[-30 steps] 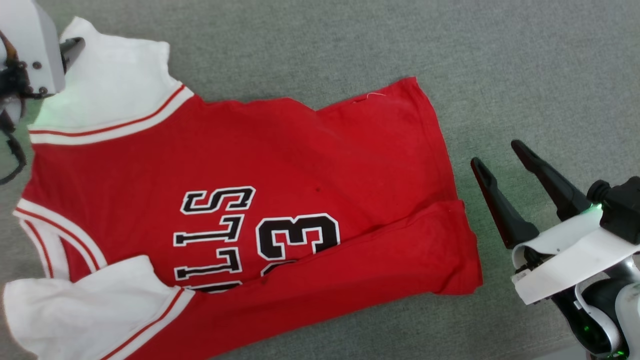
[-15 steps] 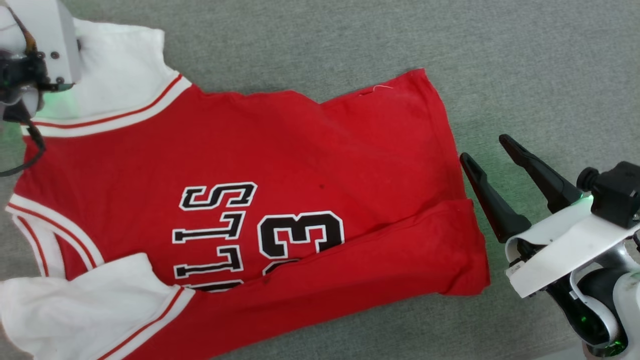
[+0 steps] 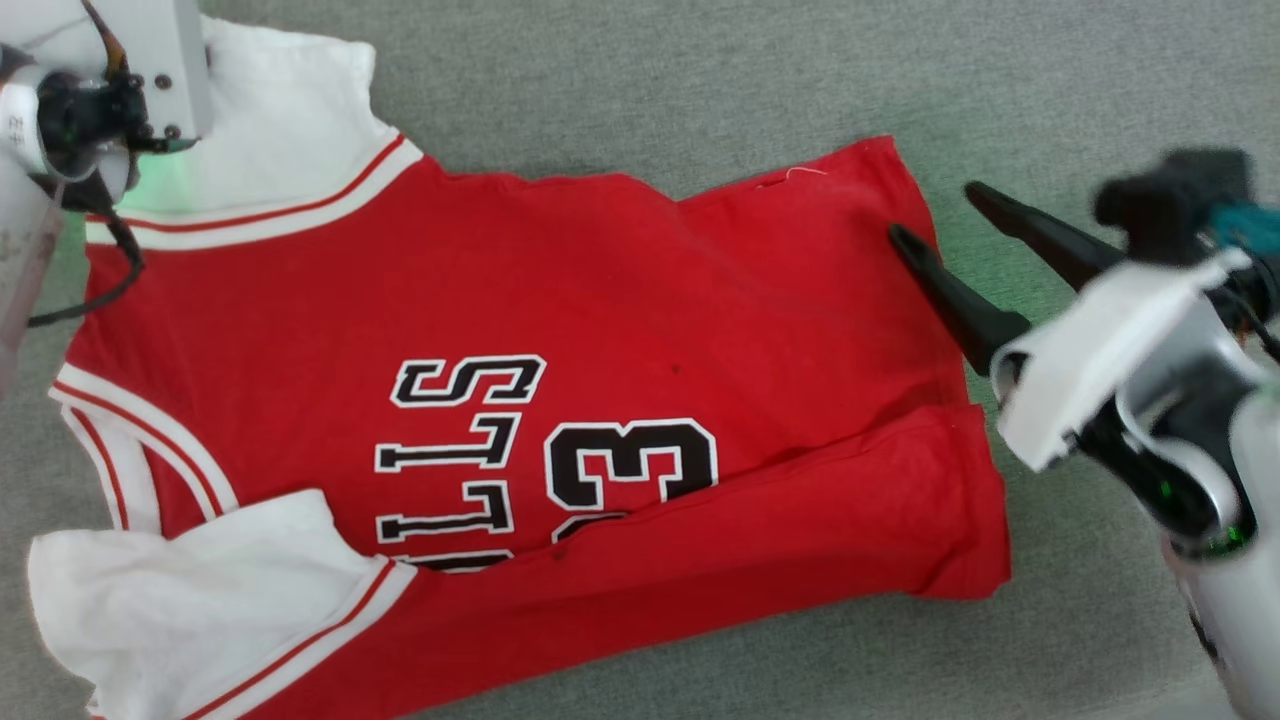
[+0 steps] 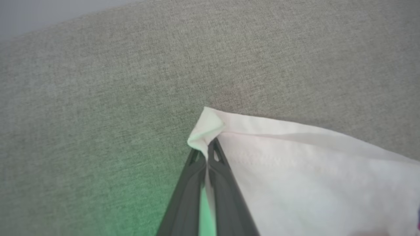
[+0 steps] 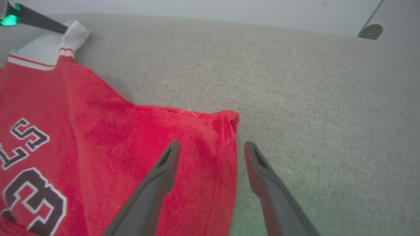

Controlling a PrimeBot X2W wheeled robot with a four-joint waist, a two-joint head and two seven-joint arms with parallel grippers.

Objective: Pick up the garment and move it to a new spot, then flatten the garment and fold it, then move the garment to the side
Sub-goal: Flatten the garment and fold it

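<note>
the garment (image 3: 560, 330) lies mostly flat on the grey fabric surface (image 3: 700, 80), lettering up, its near edge folded over toward six o'clock in the head view. the left gripper (image 4: 207, 149) is clamped on the tip of the white sleeve (image 3: 290, 120) at eleven o'clock. only a thin fold sits between the tips, so a firm pull could slip it free. the right gripper (image 5: 212, 144) is spread wide and holds nothing, straddling the hem corner (image 5: 231, 118) at two o'clock, with one finger over red cloth and one over the surface. closing too high may miss the hem or pinch one layer only, and the shirt would then likely twist and bunch when lifted.
</note>
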